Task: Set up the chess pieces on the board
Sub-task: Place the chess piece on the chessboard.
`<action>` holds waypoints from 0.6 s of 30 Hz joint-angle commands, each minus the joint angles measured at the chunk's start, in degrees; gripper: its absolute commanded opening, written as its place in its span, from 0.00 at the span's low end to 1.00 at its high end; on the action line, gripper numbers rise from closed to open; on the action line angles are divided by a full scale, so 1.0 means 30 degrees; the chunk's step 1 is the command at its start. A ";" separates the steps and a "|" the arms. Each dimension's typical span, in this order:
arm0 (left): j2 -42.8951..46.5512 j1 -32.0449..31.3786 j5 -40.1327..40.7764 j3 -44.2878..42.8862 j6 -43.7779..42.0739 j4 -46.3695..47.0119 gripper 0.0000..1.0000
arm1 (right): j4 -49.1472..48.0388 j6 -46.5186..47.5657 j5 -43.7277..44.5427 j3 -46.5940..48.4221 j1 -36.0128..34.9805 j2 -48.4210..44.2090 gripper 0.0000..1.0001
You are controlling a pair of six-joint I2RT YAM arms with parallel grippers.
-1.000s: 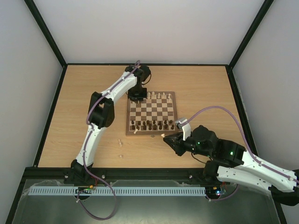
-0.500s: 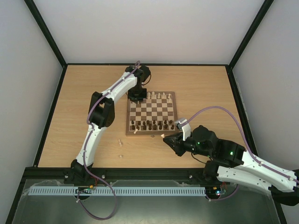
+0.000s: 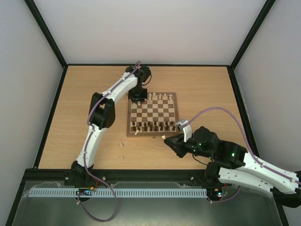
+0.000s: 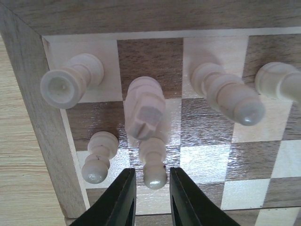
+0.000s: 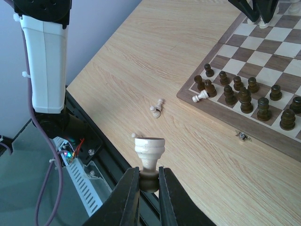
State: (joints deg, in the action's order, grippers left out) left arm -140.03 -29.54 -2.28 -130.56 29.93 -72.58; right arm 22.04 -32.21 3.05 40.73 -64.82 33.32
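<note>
At the board's (image 4: 141,16) corner the left gripper (image 4: 153,175) stands parted astride a pawn (image 4: 154,157) — only the wrist view shows the right gripper (image 5: 148,178) pinching a pawn (image 5: 149,148)

This looks like a lab robot cell. Plain white walls (image 3: 150,28) and a black frame (image 3: 47,33) enclose the wooden table (image 3: 202,80) along its edges.

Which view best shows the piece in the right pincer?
Right wrist: the cream pawn fills the foreground, its head clamped in the right pincer. Top external shows it only as a pale speck at the pincer tip; left wrist misses it.
</note>
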 commanded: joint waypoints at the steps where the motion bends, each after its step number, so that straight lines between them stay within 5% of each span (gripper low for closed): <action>1: -0.0131 0.0098 -0.0239 -0.1190 -0.0035 -0.0325 0.23 | -0.0170 0.0278 -0.0139 -0.0217 0.0101 -0.0060 0.11; 10: 0.3634 -0.1955 -0.1221 -0.0054 0.0476 0.0435 0.27 | 0.0006 0.0247 0.0238 -0.0056 0.0102 0.0310 0.11; 15: 0.7726 -0.3674 -0.1497 0.4488 0.0995 0.2762 0.33 | 0.0023 0.0160 0.0203 -0.0071 0.0102 0.0369 0.11; 18: 1.1715 -0.4145 -0.2129 0.9605 0.1564 0.5722 0.41 | -0.0085 0.0132 -0.0200 -0.0100 0.0101 0.0514 0.10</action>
State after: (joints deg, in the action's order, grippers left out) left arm -116.60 -41.12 -5.89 -114.06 32.38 -63.29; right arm 22.04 -32.16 3.14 40.73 -64.82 34.46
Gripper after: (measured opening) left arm 0.368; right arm 0.107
